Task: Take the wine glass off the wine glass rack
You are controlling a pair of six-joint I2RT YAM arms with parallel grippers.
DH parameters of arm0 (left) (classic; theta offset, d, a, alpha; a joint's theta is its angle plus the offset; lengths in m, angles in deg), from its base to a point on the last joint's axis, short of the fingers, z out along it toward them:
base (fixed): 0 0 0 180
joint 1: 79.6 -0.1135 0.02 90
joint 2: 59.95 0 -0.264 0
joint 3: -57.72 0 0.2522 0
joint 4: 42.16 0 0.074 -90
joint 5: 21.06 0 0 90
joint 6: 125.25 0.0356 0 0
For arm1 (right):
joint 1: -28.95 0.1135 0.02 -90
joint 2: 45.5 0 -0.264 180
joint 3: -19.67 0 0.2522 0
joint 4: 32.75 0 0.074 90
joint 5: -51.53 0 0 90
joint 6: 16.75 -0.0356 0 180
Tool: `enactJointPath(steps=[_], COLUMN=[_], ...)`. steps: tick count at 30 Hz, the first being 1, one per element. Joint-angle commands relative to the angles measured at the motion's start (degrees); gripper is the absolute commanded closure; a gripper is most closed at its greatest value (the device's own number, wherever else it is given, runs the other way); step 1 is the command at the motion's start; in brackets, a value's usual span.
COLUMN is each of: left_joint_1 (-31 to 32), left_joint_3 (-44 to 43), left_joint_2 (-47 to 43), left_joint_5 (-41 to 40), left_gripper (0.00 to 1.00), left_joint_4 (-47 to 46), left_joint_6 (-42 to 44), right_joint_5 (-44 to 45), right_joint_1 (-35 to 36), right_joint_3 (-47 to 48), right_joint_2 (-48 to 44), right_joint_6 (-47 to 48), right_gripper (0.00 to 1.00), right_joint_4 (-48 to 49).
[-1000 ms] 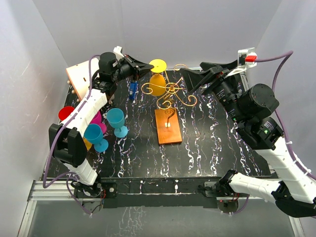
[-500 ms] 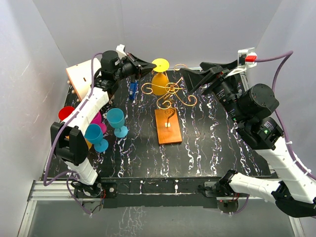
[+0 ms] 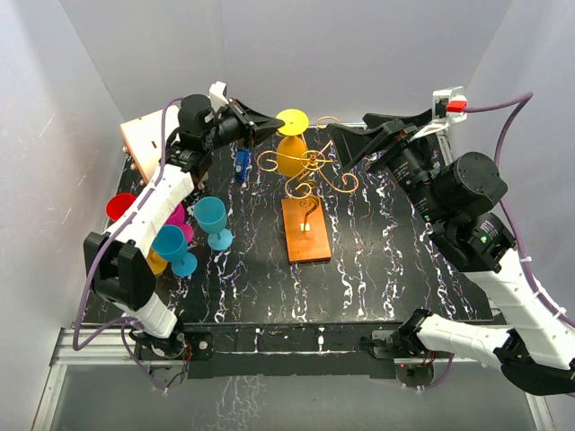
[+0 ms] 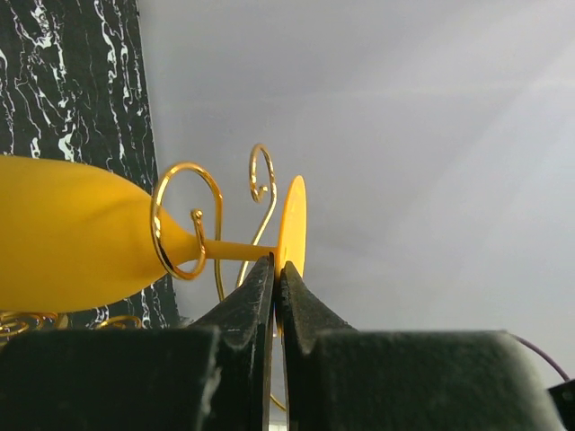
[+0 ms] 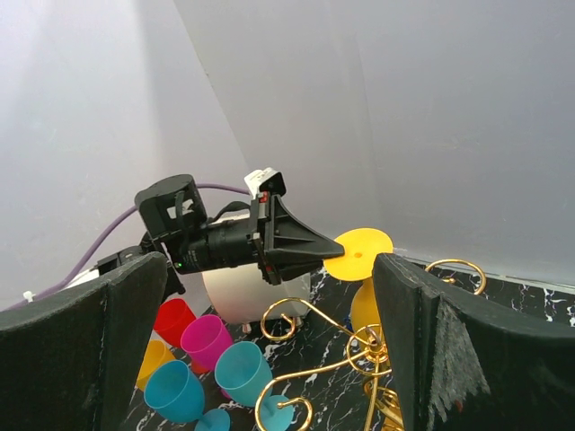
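A yellow wine glass [image 3: 287,154] hangs upside down from a curled arm of the gold wine glass rack [image 3: 316,167], which stands on its wooden base [image 3: 305,231]. The glass's round foot [image 3: 293,119] points up. My left gripper [image 3: 272,125] is shut on the rim of that foot. In the left wrist view, the black fingertips [image 4: 269,274] pinch the disc's edge [image 4: 293,220], and the stem passes through a gold loop [image 4: 184,220]. My right gripper [image 3: 355,135] stands open right of the rack, apart from it. In the right wrist view the right gripper [image 5: 269,260] frames the foot [image 5: 359,253].
Two teal wine glasses [image 3: 213,220] [image 3: 172,247] stand at the left with red [image 3: 119,206] and magenta [image 3: 177,215] cups. A white drum-shaped object [image 3: 144,136] sits at the back left corner, and a small blue object [image 3: 241,162] lies near it. Grey walls close in the table.
My left gripper and the glass's foot have shifted slightly to the right. The right arm has not moved.
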Motion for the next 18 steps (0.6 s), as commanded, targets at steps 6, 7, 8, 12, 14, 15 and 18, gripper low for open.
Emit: enactJointPath(steps=[6,7,8,12,14,15,18], left_joint_1=[0.35,0.3,0.26,-0.82,-1.87,-2.42,-3.89], left_joint_3=[2.13,2.41,2.53,1.9,1.59,1.41,-0.63], left_joint_2=[-9.3,-9.83,-10.47,-13.22,-14.72,-14.95,-18.03], left_joint_5=[2.17,2.0,1.74,-1.45,-3.56,-4.87,-9.6], left_gripper=[1.0,1.0,1.0,1.0,1.0,1.0,1.0], left_joint_4=[4.06,4.92,5.9,11.89,14.6,15.85,21.02], left_joint_6=[3.33,3.71,4.38,8.51,10.3,11.31,15.27], right_joint_5=[-0.75,-0.76,-0.72,-0.6,-0.63,-0.67,-0.67], right_joint_1=[-0.07,-0.07,-0.11,-0.09,-0.07,-0.07,-0.12], right_joint_3=[0.48,0.58,0.75,0.8,0.92,0.96,1.18], right_joint_2=[-0.49,-0.49,-0.54,-0.77,-0.84,-0.91,-0.83], right_joint_6=[-0.71,-0.71,-0.75,-0.71,-0.75,-0.74,-0.62], right_gripper=[0.02,0.02,0.02,0.02,0.02,0.02,0.02], right_joint_4=[2.59,2.5,2.29,1.95,1.8,1.65,1.13])
